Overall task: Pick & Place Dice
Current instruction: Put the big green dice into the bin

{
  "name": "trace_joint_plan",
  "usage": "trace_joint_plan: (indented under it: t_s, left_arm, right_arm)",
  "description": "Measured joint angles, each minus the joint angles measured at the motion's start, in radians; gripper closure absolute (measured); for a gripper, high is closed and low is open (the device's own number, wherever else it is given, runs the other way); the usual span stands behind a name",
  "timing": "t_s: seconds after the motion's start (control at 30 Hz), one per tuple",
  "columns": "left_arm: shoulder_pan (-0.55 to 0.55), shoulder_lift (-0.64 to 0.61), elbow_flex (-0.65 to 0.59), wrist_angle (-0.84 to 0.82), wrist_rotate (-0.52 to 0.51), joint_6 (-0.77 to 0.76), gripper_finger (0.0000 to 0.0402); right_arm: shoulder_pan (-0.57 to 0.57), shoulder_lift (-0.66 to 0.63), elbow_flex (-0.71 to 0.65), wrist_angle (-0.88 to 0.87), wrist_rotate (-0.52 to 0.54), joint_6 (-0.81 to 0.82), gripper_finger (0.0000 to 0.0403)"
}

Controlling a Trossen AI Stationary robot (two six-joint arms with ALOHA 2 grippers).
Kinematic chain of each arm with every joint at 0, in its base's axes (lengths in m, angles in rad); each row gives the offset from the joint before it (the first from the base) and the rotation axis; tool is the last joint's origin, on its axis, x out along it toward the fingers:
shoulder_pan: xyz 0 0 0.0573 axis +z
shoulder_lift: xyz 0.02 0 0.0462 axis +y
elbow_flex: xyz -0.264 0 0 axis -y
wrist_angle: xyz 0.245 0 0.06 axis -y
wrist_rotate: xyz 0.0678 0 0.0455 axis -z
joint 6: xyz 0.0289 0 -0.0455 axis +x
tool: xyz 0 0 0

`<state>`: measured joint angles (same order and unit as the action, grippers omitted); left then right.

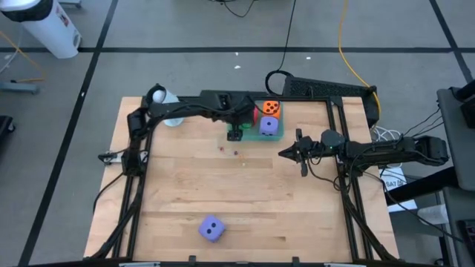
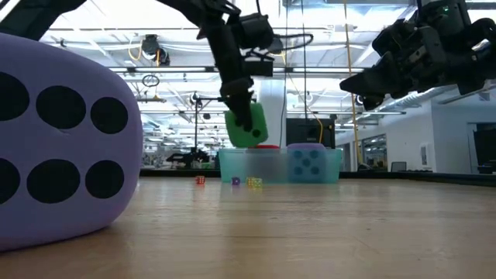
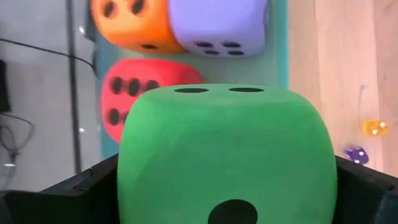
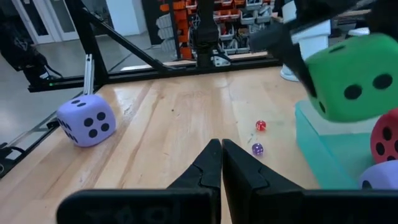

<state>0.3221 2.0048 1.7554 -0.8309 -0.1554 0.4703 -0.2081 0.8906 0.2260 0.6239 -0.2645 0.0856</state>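
Observation:
My left gripper (image 1: 236, 130) hangs over the left end of the translucent green tray (image 1: 248, 136) at the table's far side, holding a green die (image 2: 246, 125). In the tray lie an orange die (image 1: 272, 108), a red die (image 3: 140, 96) and a purple die (image 1: 269, 126). A second purple die (image 1: 211, 228) rests on the table near the front edge. My right gripper (image 1: 285, 153) hovers shut to the right of the tray, with nothing in it. My left gripper pinches the green die by two opposite faces (image 3: 129, 180) between its two fingers (image 3: 68, 193). The fingers slant down from the table's left side. The die hangs lifted clear, just above the tray's rim (image 2: 232, 155).
Four tiny dice (image 1: 236, 153) lie on the wood just in front of the tray. A white cup-like object (image 1: 162, 96) stands at the far left corner. Open wood lies between the tray and the front purple die.

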Motion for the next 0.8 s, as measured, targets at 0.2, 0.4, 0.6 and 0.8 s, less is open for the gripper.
trace_joint_plan:
  t_s: [0.2, 0.4, 0.6, 0.8]
  left_arm:
    - [0.005, 0.043, 0.000, -0.032, 0.037, -0.069, 0.0014]
    - [0.004, 0.090, 0.000, -0.036, 0.075, -0.073, 0.0014]
    - [0.011, 0.123, 0.006, -0.029, 0.100, -0.062, 0.0014]
    - [0.015, 0.129, 0.003, -0.034, 0.160, -0.066, 0.0007]
  right_arm:
    - [0.000, 0.000, 0.000, 0.000, -0.002, 0.007, 0.0399]
    - [0.000, 0.000, 0.000, 0.003, -0.002, 0.007, 0.0399]
    - [0.000, 0.000, 0.000, 0.018, 0.002, 0.024, 0.0399]
    - [0.000, 0.037, 0.011, 0.007, 0.163, 0.001, 0.0399]
